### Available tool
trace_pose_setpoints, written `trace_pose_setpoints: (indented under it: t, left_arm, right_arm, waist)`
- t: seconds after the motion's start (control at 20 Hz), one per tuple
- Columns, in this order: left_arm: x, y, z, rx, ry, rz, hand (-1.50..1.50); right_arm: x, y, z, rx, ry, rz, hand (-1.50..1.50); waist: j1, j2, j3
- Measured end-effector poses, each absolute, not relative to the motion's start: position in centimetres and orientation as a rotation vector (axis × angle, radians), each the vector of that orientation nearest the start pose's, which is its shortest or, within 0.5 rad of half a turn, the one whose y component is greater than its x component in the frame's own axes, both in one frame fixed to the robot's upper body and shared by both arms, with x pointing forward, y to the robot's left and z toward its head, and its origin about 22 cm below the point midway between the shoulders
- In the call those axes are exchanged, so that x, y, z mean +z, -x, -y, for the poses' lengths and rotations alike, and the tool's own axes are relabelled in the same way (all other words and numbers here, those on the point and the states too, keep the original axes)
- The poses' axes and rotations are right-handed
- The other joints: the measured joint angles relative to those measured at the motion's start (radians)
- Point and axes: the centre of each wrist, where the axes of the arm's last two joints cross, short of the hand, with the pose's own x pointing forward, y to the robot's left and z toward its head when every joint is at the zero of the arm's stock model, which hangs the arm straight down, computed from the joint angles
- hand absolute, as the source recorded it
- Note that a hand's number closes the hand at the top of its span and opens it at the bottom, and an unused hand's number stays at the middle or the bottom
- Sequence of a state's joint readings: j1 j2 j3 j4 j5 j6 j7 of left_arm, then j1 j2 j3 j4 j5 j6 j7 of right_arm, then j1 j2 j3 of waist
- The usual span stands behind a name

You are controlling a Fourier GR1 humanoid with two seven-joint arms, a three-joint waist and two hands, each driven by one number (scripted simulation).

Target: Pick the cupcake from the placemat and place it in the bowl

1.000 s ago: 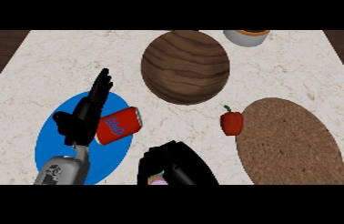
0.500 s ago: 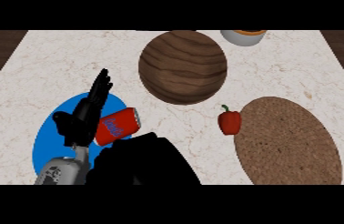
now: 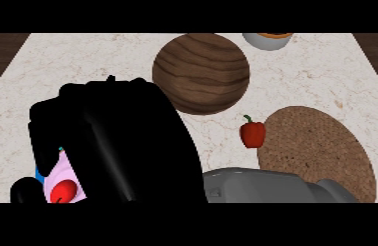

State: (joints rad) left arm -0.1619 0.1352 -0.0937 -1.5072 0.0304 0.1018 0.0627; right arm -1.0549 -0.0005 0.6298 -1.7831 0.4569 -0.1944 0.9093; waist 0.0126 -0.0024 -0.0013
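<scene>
My right hand (image 3: 118, 145) fills the left half of the head view, raised close to the camera, with its grey forearm (image 3: 266, 186) coming in from the lower right. Its fingers are curled round the cupcake (image 3: 65, 184), of which only pink frosting and a red cherry show at the lower left. The wooden bowl (image 3: 201, 72) stands further back, just right of the hand's top. The brown cork placemat (image 3: 317, 140) lies at the right with nothing on it. My left hand is hidden behind the right one.
A red bell pepper (image 3: 252, 132) stands between the bowl and the placemat's left edge. A white cup (image 3: 266, 40) sits at the counter's far edge. A sliver of blue plate (image 3: 37, 174) shows beside the cupcake.
My right hand has risen and swung left with the cupcake, growing large in view. It now covers the left hand, the red can and most of the blue plate.
</scene>
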Motion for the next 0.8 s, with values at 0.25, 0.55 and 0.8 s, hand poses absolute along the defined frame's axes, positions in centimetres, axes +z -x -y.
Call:
trace_pose_setpoints:
  t: [0.25, 0.55, 0.8]
  left_arm:
    - [2.3, -27.7, -21.7, -0.124, -0.057, 1.593, 0.00]
    - [2.7, -27.6, -20.9, -0.125, -0.056, 1.601, 0.00]
    - [2.6, -27.5, -20.9, -0.124, -0.056, 1.604, 0.00]
  right_arm:
    - [27.6, -25.0, -2.0, 0.799, 0.279, 1.984, 1.50]
    - [26.2, -29.7, -2.2, 0.884, 0.530, 1.922, 1.50]
    - [23.6, -34.2, -0.9, 0.929, 0.667, 1.878, 1.50]
  waist:
    - [0.000, 0.003, 0.000]
    - [0.001, 0.004, 0.001]
    - [0.005, 0.007, 0.001]
